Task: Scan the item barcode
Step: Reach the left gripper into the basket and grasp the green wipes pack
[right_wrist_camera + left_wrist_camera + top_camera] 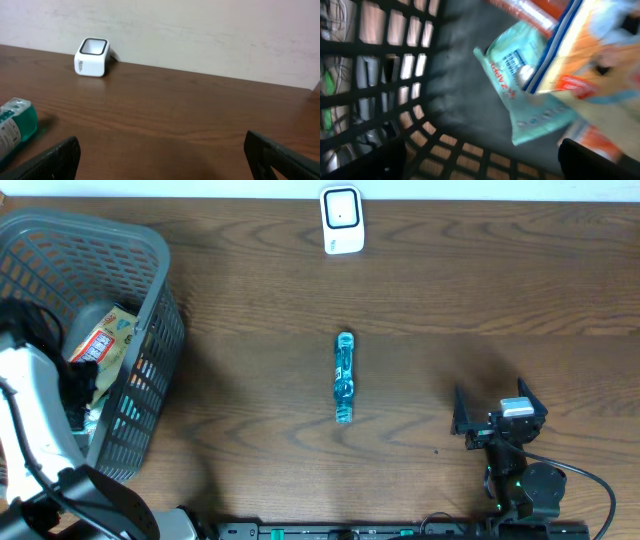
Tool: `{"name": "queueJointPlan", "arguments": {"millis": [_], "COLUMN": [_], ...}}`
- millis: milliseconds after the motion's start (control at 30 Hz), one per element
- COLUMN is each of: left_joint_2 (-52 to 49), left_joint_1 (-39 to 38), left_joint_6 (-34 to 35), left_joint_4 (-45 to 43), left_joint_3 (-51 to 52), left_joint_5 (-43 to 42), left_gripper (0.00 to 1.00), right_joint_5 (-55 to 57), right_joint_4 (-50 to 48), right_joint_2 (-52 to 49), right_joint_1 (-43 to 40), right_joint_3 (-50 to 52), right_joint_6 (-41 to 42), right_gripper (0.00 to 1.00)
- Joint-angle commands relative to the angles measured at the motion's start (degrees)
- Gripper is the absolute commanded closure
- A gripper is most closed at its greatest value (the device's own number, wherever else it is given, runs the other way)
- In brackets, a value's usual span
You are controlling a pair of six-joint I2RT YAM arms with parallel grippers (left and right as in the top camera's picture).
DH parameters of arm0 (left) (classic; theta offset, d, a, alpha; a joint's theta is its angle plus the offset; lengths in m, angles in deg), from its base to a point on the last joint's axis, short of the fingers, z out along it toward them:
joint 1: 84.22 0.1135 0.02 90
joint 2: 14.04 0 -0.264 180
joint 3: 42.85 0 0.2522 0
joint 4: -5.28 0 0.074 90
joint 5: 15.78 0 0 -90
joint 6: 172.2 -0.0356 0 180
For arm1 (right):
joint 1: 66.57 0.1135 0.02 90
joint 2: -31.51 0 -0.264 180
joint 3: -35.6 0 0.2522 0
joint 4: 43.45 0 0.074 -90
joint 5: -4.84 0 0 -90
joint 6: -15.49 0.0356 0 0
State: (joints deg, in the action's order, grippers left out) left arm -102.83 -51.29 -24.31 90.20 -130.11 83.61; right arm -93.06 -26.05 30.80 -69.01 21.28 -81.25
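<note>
A white barcode scanner (342, 220) stands at the table's far edge and also shows as the scanner (92, 57) in the right wrist view. A clear blue bottle (344, 377) lies mid-table; its end (15, 127) shows at the left of that view. My left gripper (82, 385) reaches down inside the grey basket (150, 270). It is open (485, 170) above the basket floor, beside a teal packet (535, 100) and an orange-and-yellow bag (600, 55), with nothing between its fingers. My right gripper (492, 412) rests open (165, 160) at the front right, holding nothing.
The basket's mesh wall (385, 75) stands close on the right of the left gripper. A snack packet (103, 338) and other items fill the basket. Bare wood lies between the bottle and the scanner. A pale wall (200, 30) rises behind the table.
</note>
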Motion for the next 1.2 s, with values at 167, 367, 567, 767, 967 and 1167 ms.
{"name": "queueJointPlan", "arguments": {"millis": [167,367,567,767,967,1167], "left_joint_2": [0.0,0.0,0.0,0.0,0.0,0.1], "left_joint_1": [0.3,0.3,0.3,0.3,0.3,0.3], "left_joint_6": [1.3,1.4,1.4,1.4,1.4,1.4], "left_joint_4": [-9.9,-19.1,-25.8,-29.1,-29.9,-29.3], "left_joint_3": [12.3,18.1,21.4,21.6,21.8,21.8], "left_joint_5": [-2.8,-2.8,-2.7,-1.0,0.7,0.7], "left_gripper": [0.18,0.18,0.18,0.18,0.18,0.17], "right_joint_5": [0.1,0.1,0.1,0.0,0.1,0.1], "right_joint_4": [0.1,0.1,0.1,0.1,0.1,0.1], "right_joint_2": [0.3,0.3,0.3,0.3,0.3,0.3], "right_joint_1": [0.4,0.4,0.4,0.4,0.4,0.4], "right_joint_3": [0.2,0.2,0.2,0.2,0.2,0.2], "right_joint_6": [-0.6,-0.6,-0.6,-0.6,-0.6,-0.6], "right_gripper": [0.01,0.01,0.01,0.01,0.01,0.01]}}
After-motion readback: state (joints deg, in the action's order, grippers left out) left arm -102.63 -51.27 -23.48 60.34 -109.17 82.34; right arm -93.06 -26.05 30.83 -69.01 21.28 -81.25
